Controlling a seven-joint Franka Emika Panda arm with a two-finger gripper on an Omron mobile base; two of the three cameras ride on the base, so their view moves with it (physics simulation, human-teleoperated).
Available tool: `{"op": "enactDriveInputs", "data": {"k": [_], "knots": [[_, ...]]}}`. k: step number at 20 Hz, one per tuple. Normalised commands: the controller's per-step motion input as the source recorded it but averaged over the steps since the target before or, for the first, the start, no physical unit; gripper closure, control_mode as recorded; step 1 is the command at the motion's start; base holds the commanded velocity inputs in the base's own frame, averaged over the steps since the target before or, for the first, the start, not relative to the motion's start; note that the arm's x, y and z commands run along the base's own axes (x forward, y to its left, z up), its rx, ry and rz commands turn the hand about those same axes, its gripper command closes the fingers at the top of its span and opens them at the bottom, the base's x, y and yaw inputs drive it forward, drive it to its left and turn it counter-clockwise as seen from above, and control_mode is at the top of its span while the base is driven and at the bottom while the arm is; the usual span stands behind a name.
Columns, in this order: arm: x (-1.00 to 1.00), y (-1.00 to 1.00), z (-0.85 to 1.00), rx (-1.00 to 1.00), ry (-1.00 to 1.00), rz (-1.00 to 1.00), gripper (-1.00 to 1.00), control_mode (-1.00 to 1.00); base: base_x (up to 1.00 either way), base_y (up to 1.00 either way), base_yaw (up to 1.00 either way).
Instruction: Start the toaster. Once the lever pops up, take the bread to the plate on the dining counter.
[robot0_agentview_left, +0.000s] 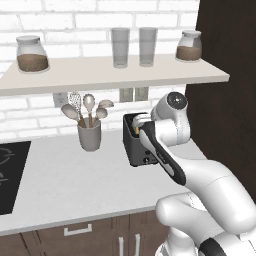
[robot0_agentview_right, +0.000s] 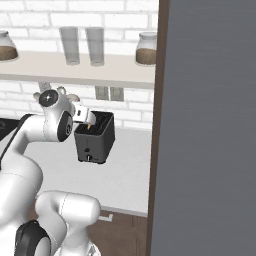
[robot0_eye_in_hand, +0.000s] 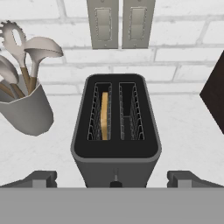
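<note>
We held our gripper (robot0_eye_in_hand: 112, 178) spread wide above the toaster (robot0_eye_in_hand: 115, 131) on the white worktop (robot0_agentview_left: 75, 185), where the bread (robot0_eye_in_hand: 104, 114) stood in its left slot beside the utensil crock (robot0_eye_in_hand: 27, 109).

The toaster (robot0_eye_in_hand: 116, 127) sits on the worktop (robot0_agentview_left: 75, 185), and the bread (robot0_eye_in_hand: 104, 116) stands in its left slot. Left of the toaster stands the utensil crock (robot0_agentview_left: 89, 134); behind the toaster, on the wall, are two outlets (robot0_eye_in_hand: 120, 22); above it runs the shelf (robot0_agentview_left: 110, 72).

The robot's arm hides part of the toaster (robot0_agentview_left: 136, 145) — the lever (robot0_eye_in_hand: 116, 178) is barely visible.
</note>
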Motion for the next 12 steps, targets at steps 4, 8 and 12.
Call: {"op": "enactDriveInputs", "data": {"k": [4, 8, 12], "knots": [[0.00, 0.00, 0.00, 0.00, 0.00, 0.00, -1.00, -1.00, 0.00, 0.00, 0.00], [0.00, 0.00, 0.00, 0.00, 0.00, 0.00, -1.00, -1.00, 0.00, 0.00, 0.00], [0.00, 0.00, 0.00, 0.00, 0.00, 0.00, -1.00, -1.00, 0.00, 0.00, 0.00]]}}
